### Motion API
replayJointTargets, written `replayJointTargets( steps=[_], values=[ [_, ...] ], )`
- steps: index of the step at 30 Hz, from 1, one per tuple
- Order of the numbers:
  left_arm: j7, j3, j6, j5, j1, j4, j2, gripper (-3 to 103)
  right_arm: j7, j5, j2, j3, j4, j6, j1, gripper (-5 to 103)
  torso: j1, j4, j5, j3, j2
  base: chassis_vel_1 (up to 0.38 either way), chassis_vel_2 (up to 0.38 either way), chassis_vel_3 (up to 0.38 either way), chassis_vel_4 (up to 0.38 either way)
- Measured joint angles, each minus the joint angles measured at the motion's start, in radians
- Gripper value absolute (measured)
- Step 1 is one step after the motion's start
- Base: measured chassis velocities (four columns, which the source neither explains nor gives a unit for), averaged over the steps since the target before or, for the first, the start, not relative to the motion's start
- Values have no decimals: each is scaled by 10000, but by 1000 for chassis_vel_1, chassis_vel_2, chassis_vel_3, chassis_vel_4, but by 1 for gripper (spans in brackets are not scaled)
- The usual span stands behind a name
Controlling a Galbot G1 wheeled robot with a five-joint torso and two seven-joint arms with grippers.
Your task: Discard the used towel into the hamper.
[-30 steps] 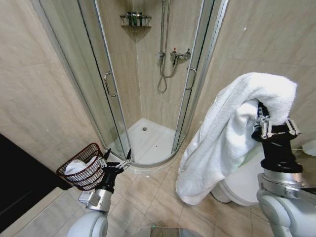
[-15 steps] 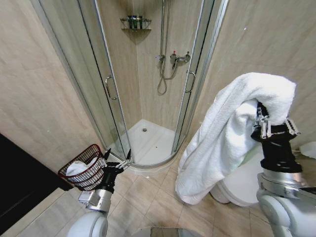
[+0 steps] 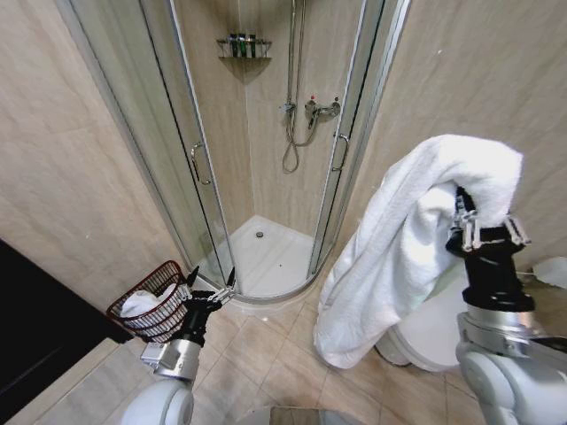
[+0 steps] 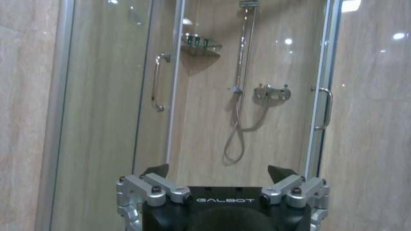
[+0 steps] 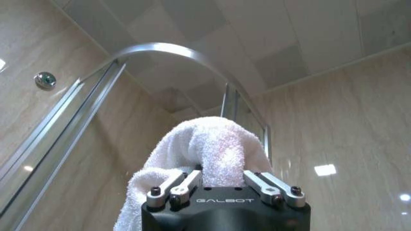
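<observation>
A large white towel (image 3: 403,257) hangs over my raised right gripper (image 3: 468,221) on the right and drapes down toward the floor. That gripper is shut on a fold of it; the right wrist view shows the fingers (image 5: 181,185) pinching the towel (image 5: 212,144). The hamper (image 3: 170,323), a small reddish-brown wire basket with white cloth inside, stands on the floor at the lower left by the wall. My left gripper (image 3: 211,285) is held low just right of the hamper, pointing at the shower. Its fingers (image 4: 155,171) stand apart with nothing between them.
A corner shower with curved glass doors (image 3: 190,150) and a white tray (image 3: 266,257) lies straight ahead. A white toilet (image 3: 434,332) sits under the towel at the lower right. A dark cabinet (image 3: 35,328) fills the lower left. Tiled floor (image 3: 266,363) lies between.
The whole picture has shifted slightly, so the camera has moved. The right gripper and the towel sit a little lower and further left. The left arm holds still.
</observation>
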Motion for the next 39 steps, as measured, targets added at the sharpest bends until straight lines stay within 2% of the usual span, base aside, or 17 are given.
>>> replayJointTargets(
  steps=[5,11,16,28,39],
  values=[
    [0,0,0,-1,0,0,0,100,-249,-408,537,-453,-1,128,-333,16,9,-2,3,13,18,0,0,0,0],
    [0,0,0,0,0,0,0,100,-242,-382,525,-320,0,211,-360,16,-2,-1,2,-3,-11,0,0,0,0],
    [0,0,0,0,0,1,0,100,-337,-523,788,-447,0,323,-486,16,19,-2,3,29,48,0,0,0,0],
    [0,0,0,0,0,1,0,100,-389,-431,668,-388,0,433,-427,16,237,-1,3,284,521,0,0,0,0],
    [0,0,0,0,0,0,0,100,-801,-235,706,-391,0,907,-389,16,246,-1,3,296,537,0,0,0,0]
  ],
)
